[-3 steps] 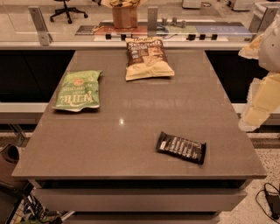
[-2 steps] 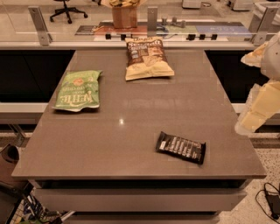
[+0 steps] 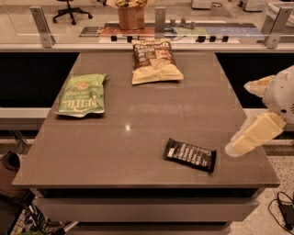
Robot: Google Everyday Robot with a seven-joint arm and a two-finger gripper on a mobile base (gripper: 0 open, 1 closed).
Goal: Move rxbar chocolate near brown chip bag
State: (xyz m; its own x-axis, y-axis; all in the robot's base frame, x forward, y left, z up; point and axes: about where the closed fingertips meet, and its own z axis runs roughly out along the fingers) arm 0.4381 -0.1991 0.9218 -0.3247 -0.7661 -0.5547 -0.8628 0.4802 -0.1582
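Note:
The rxbar chocolate (image 3: pixel 190 154), a small flat black wrapper with white lettering blocks, lies on the table near the front right. The brown chip bag (image 3: pixel 154 60), dark brown on top and pale yellow below, lies at the back centre of the table. My gripper (image 3: pixel 237 119) comes in from the right edge, over the table's right side, to the right of the rxbar and apart from it. Its two cream fingers (image 3: pixel 251 136) are spread apart and hold nothing.
A green chip bag (image 3: pixel 83 94) lies on the left side of the grey table (image 3: pixel 138 137). A glass rail with metal posts (image 3: pixel 160 18) runs behind the table. A paper bag (image 3: pixel 131 13) stands beyond it. Cables lie on the floor at the lower right.
My gripper has moved left and down from the right edge, closer to the table's right side and the rxbar. The objects on the table have not moved.

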